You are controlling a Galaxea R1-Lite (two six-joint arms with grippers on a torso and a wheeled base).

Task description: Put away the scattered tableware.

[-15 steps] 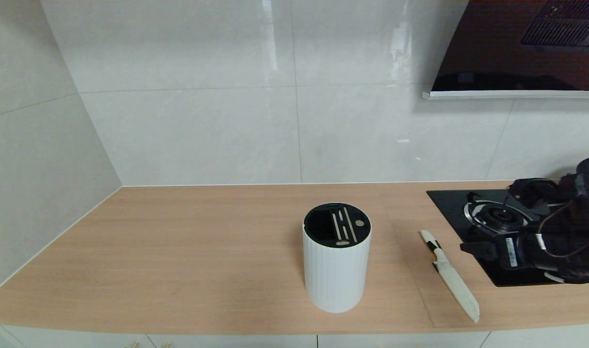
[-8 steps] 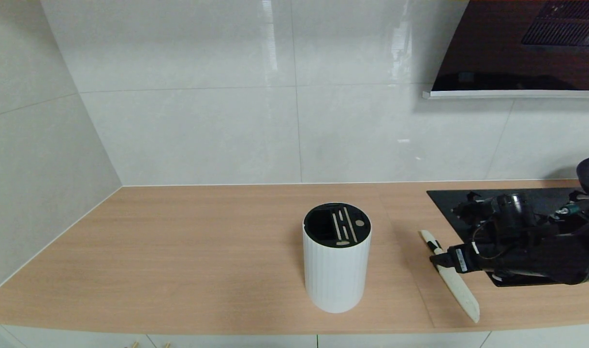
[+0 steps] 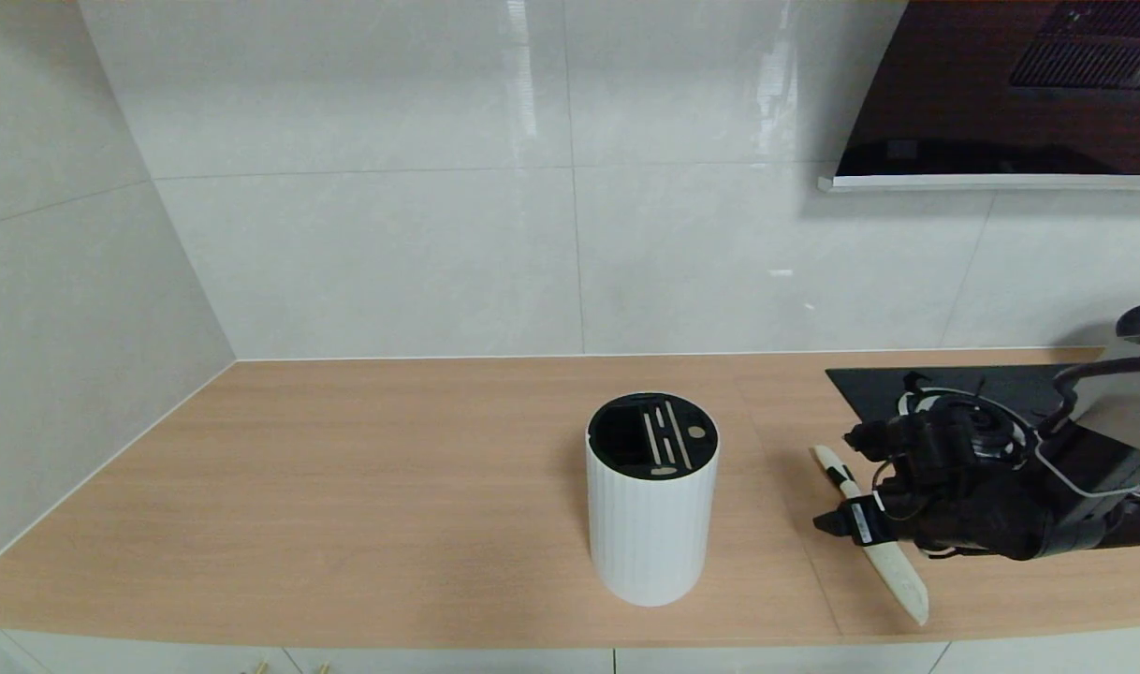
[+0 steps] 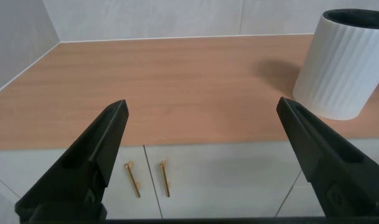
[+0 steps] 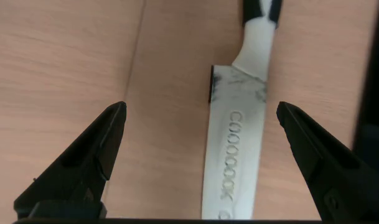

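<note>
White knife [image 3: 898, 576] with a black band on the handle lies flat on the wooden countertop [image 3: 392, 487], near the front edge. It sits between the white ribbed holder [image 3: 651, 524] and the black gas hob [image 3: 869, 393], apart from both. Handle end points toward the wall, blade tip toward the counter edge.

Right gripper [image 3: 841, 479] hangs low over the knife about where blade meets handle. Jaws are spread wide, one finger on each side, gripping nothing. In the right wrist view the blade [image 5: 239, 143] runs between the two fingers of the right gripper [image 5: 200, 109], with no contact visible.

Holder stands upright, mid-counter, its black top has slots and one larger opening.

Left gripper [image 4: 201, 106] is off the counter's front edge, jaws wide apart, nothing held. Under it are cabinet doors with two gold handles [image 4: 132, 179], and the holder [image 4: 338, 68] is off to one side.

Dark range hood [image 3: 1001, 94] is on the tiled wall above the hob.
</note>
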